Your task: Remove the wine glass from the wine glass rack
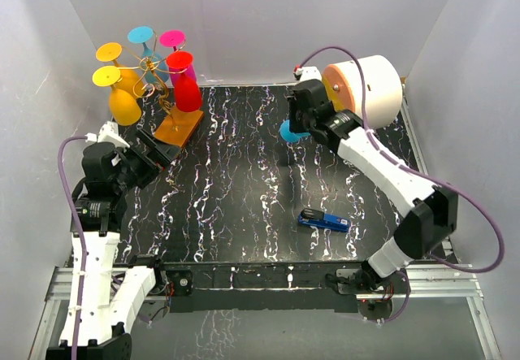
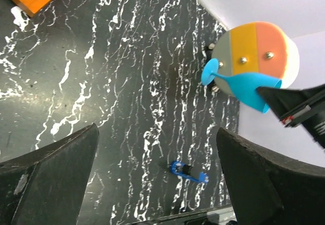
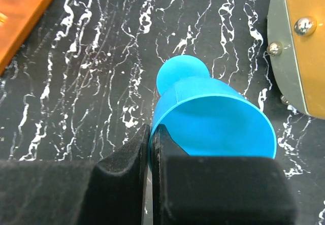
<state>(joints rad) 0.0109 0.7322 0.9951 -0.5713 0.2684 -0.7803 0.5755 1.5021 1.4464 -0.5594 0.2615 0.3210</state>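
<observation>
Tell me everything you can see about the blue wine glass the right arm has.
The blue wine glass looks like opaque, bright blue plastic: a wide bowl, a short stem, a round flat foot. It is tipped sideways, mouth toward the right gripper, which is shut on the bowl's wall. It is off the wine glass rack, beside an orange-and-white drum.

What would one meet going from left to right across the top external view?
Gold wire wine glass rack on an orange base, opaque sky-blue wine glass, small dark-blue stapler-like tool, large white cylinder with an orange face.
</observation>
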